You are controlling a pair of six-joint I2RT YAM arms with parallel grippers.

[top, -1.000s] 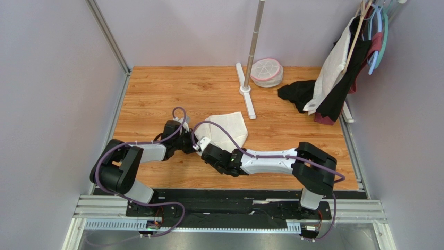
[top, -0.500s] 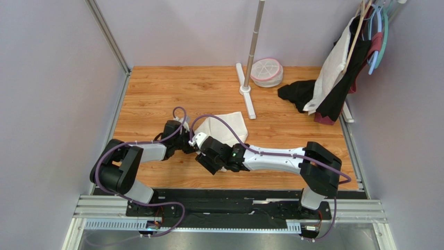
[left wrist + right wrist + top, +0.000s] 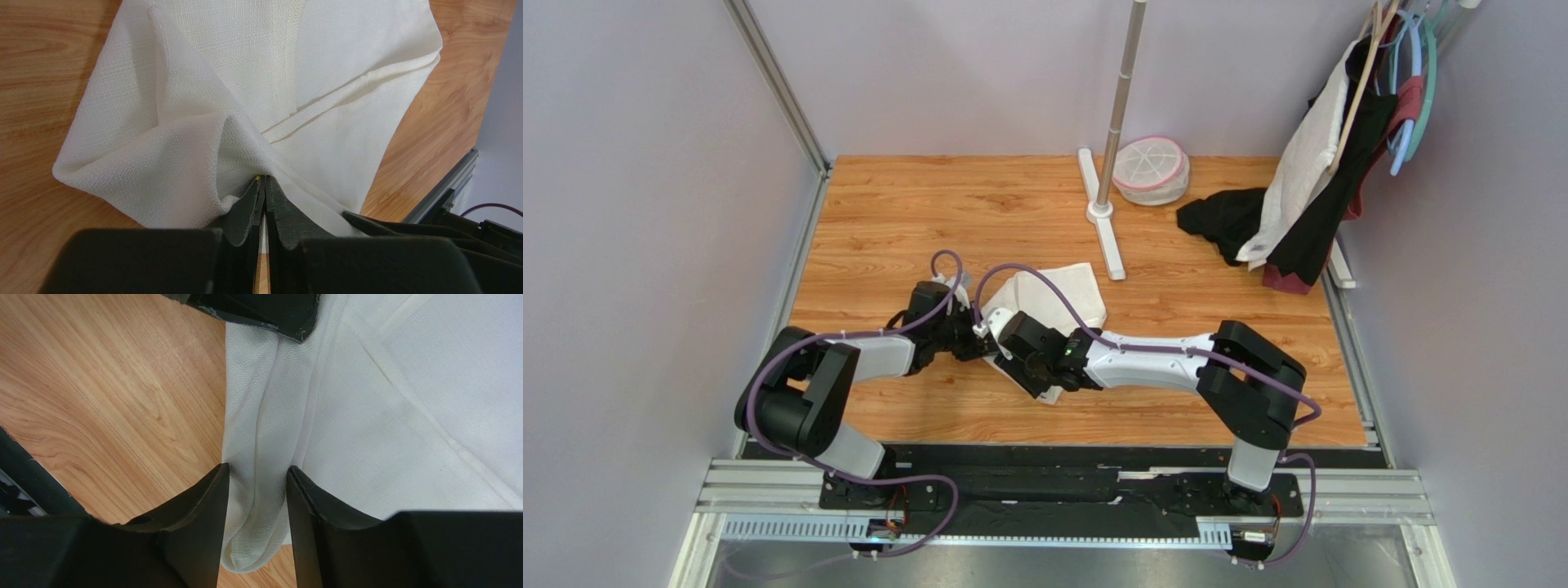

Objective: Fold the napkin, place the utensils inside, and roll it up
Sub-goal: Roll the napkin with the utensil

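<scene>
One fold shows: left gripper (image 3: 263, 182) pinches the napkin (image 3: 1069, 292) at its 9 o'clock edge; right gripper (image 3: 256, 471), jaws apart, straddles a 6 o'clock ridge. No utensils visible; insertion, rolling remain

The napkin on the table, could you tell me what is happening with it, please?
Both arms are working on the cream napkin, which lies partly folded on the wooden table. The left gripper is shut on a bunched fold of it, while the right gripper stands open, straddling a rolled edge of the cloth near the table's front.
</scene>
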